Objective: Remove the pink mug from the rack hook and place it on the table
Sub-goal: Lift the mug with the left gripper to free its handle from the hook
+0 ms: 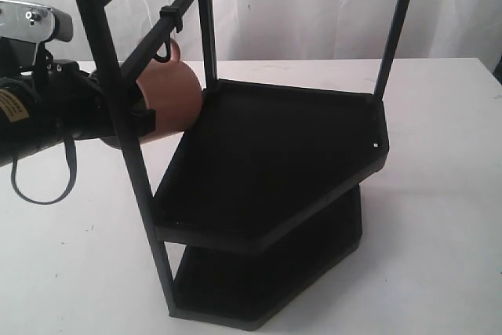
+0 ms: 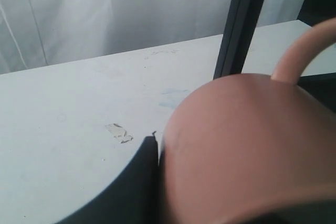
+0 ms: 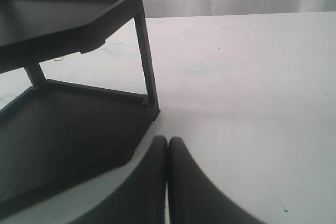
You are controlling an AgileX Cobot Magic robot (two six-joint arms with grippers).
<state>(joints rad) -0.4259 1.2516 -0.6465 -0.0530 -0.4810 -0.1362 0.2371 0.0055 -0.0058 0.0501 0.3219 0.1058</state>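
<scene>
The pink mug (image 1: 171,93) lies tilted on its side at the left post of the black rack (image 1: 267,154). Its loop handle (image 1: 176,49) is up against the small black hook (image 1: 162,54), which hangs by a clip from a slanted bar. I cannot tell whether the handle still hangs on the hook. My left gripper (image 1: 146,118) is shut on the mug's rim. In the left wrist view the pink mug (image 2: 247,150) fills the lower right of the frame beside one dark finger (image 2: 134,187). My right gripper (image 3: 168,144) is shut and empty, low over the white table (image 3: 252,87) by the rack's corner.
The rack's upright post (image 2: 242,22) stands just behind the mug. Its two black shelf trays (image 3: 58,129) reach out toward my right gripper. White table (image 1: 439,217) extends to the right of the rack, and a white curtain hangs behind.
</scene>
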